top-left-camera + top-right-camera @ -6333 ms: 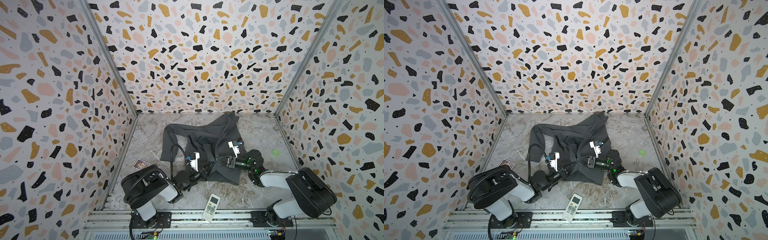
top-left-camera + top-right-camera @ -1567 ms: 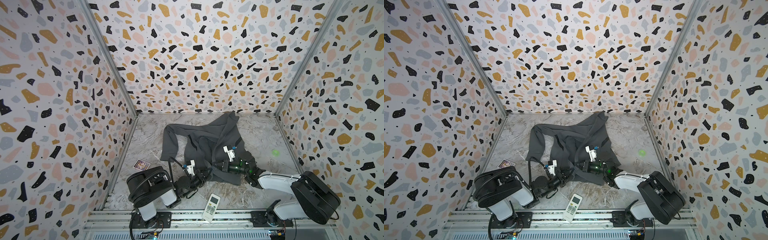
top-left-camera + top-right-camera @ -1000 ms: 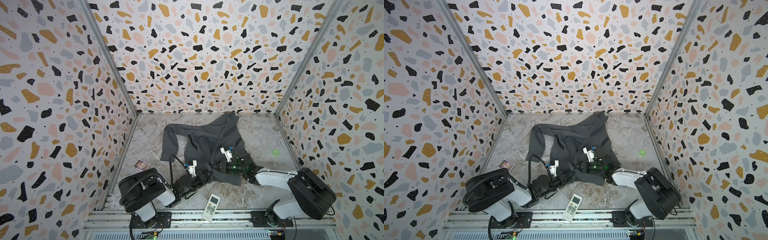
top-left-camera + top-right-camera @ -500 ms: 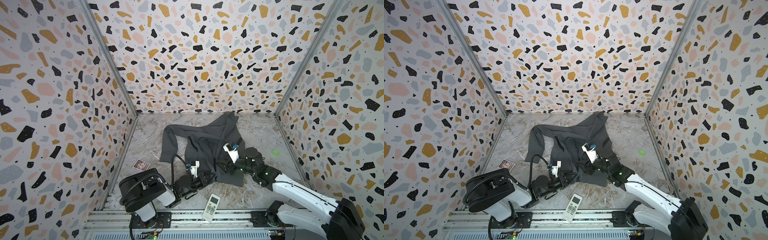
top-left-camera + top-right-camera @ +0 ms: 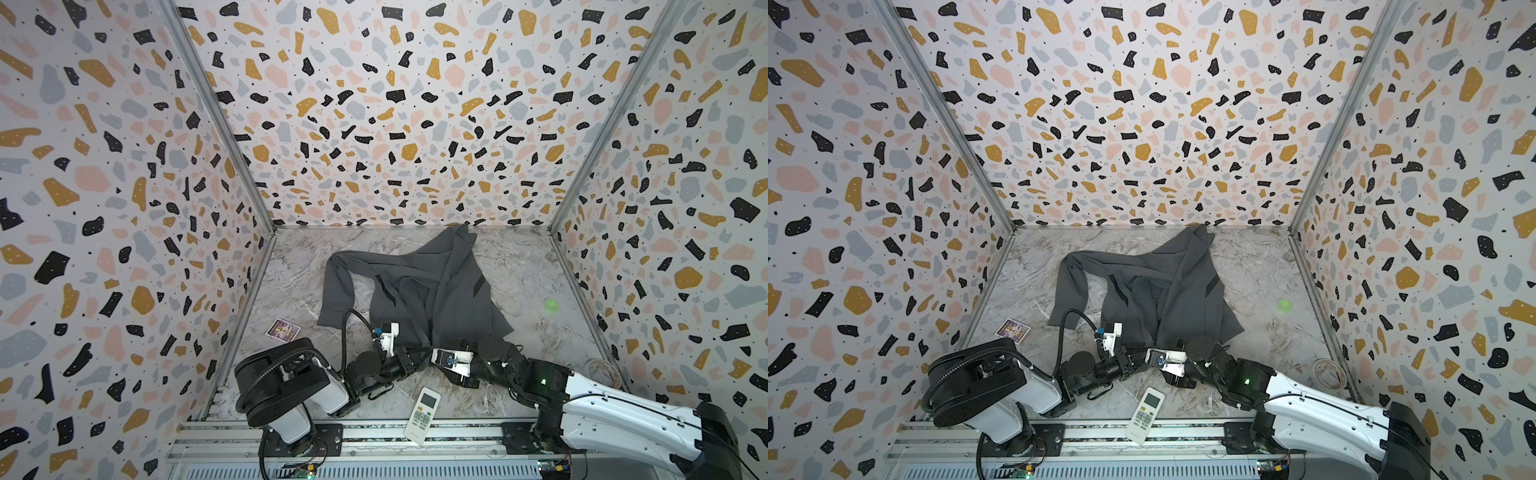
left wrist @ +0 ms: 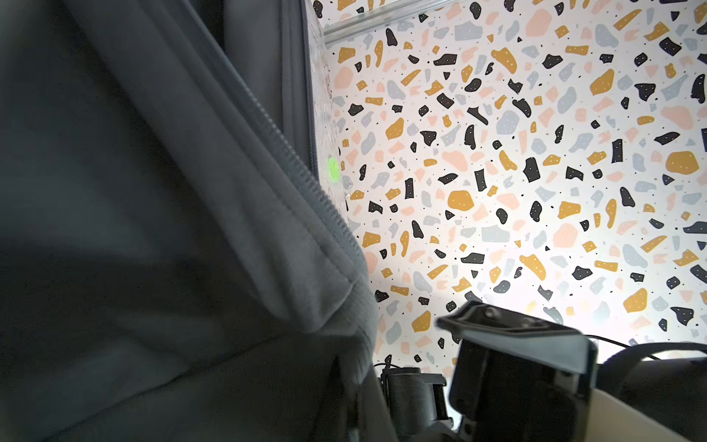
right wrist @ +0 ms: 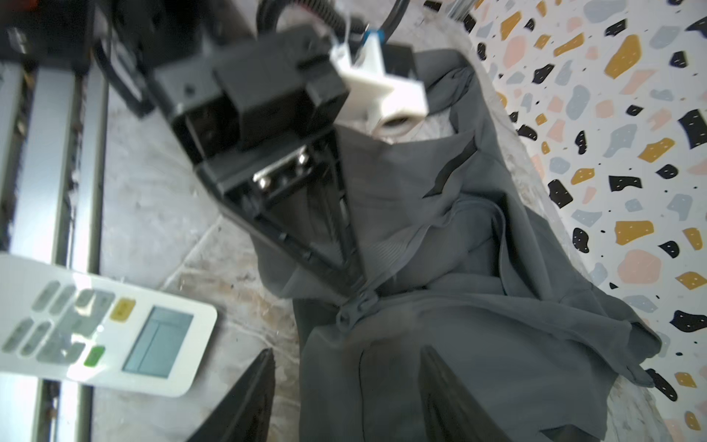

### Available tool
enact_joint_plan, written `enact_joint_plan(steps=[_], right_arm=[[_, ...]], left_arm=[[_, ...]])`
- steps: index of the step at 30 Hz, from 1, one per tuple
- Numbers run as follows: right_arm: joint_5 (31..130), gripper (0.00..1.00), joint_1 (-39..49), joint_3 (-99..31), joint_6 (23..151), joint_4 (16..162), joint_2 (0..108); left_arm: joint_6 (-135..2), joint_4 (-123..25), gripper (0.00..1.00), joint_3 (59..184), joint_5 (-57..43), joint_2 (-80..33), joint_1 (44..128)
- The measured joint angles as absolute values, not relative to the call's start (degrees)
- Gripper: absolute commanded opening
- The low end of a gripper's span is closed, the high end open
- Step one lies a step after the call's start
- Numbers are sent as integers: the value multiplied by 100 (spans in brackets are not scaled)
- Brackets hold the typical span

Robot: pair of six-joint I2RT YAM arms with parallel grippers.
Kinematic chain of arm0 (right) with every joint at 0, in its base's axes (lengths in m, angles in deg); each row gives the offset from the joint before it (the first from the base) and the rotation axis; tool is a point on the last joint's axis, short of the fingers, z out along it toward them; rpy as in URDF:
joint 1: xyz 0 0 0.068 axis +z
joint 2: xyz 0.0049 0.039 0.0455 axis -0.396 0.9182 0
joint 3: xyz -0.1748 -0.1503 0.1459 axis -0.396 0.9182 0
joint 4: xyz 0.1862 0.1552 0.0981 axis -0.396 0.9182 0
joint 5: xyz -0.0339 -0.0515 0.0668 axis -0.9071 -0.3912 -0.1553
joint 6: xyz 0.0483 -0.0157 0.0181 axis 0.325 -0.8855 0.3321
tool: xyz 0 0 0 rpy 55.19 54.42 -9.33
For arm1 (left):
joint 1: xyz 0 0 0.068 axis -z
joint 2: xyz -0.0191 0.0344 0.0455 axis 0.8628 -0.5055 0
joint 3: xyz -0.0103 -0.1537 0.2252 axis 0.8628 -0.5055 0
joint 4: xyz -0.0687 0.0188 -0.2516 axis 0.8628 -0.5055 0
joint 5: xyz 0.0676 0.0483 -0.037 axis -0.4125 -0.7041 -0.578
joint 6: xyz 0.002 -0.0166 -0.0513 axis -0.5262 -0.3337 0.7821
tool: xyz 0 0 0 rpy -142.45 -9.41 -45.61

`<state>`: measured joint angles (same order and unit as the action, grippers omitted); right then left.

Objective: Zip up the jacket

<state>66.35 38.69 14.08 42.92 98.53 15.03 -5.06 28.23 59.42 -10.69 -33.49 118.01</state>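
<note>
The jacket lies rumpled just beyond the remote. Its zip looks barely begun, with the slider down at the hem. The left gripper is clamped on that hem beside the slider. The right gripper, nearer the remote, hovers with jaws apart, holding nothing. Next it probably needs to close on the slider's pull.

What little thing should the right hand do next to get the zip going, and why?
Probably ease the open right hand forward and close it on the zipper pull. The pull sits low on the jacket, just ahead of that hand, and the left hand is shut on the fabric beside it.
</note>
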Motion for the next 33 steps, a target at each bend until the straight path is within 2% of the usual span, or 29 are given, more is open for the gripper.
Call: enact_joint_plan(steps=[13,33], right_arm=[[6042,60,3948,1474,3804,9486,1982],[6064,51,3869,1596,3700,8841,2237]], left_arm=[[-434,3153,0,5942,-999,-3594,11801],[-394,3255,0,5942,-990,-3666,11801]])
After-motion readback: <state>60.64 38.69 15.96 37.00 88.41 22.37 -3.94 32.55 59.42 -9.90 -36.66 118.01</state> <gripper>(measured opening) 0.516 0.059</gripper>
